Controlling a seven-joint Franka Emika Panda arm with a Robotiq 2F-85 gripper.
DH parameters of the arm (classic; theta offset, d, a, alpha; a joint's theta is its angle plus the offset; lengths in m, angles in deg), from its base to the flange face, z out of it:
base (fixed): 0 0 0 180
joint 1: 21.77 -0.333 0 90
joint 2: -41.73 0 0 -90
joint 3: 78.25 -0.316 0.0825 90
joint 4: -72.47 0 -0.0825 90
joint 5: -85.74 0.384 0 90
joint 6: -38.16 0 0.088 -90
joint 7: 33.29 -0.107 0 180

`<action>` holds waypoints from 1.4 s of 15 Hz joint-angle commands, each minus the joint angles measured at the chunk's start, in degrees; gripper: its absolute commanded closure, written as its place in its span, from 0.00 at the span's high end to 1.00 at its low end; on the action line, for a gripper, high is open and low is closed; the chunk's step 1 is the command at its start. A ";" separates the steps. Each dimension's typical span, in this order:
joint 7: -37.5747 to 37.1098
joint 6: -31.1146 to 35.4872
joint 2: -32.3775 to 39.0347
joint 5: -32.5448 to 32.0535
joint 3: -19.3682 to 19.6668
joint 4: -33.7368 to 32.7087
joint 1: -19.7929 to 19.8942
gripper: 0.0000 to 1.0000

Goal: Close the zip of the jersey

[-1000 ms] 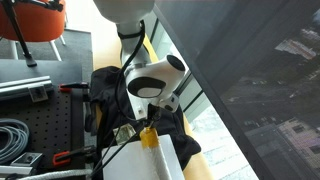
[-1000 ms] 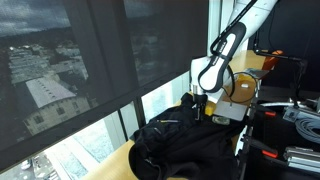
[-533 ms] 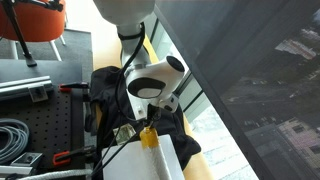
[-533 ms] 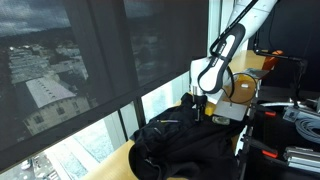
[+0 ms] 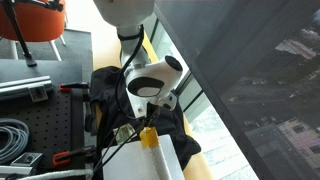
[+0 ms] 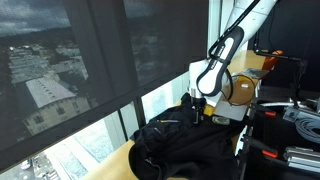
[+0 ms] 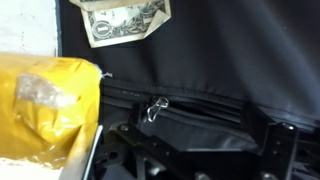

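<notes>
The black jersey (image 5: 108,88) lies bunched on the wooden ledge by the window in both exterior views (image 6: 185,147). In the wrist view its dark fabric (image 7: 210,50) fills the frame, with the zip line running across and the small metal zip pull (image 7: 157,108) just left of centre. My gripper (image 7: 200,142) hovers close over the jersey with its jaws apart and empty; one dark finger (image 7: 278,140) shows at the right. The zip pull sits near the left finger, apart from it. The gripper also shows in both exterior views (image 5: 157,108) (image 6: 203,104).
A yellow packet (image 7: 45,100) lies left of the jersey and a banknote (image 7: 125,20) beyond it. A white box (image 5: 140,160) with a yellow piece stands in front. Cables (image 5: 15,135) lie on the perforated black bench (image 5: 45,115). The window blind (image 6: 90,50) is close by.
</notes>
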 commanded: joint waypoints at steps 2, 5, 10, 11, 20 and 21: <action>-1.12 -1.30 1.45 -1.56 -0.94 -1.56 -0.66 1.00; -1.02 -1.33 1.43 -1.69 -1.15 -1.39 -1.18 1.00; -1.30 -2.13 0.22 -2.17 -0.66 -1.28 -1.50 1.00; -1.52 -2.39 -0.14 -2.39 -0.27 -1.31 -1.73 1.00; -2.51 -3.78 -3.42 -3.48 1.48 0.95 -2.13 1.00; -2.59 -3.78 -3.56 -3.54 1.65 1.28 -2.09 1.00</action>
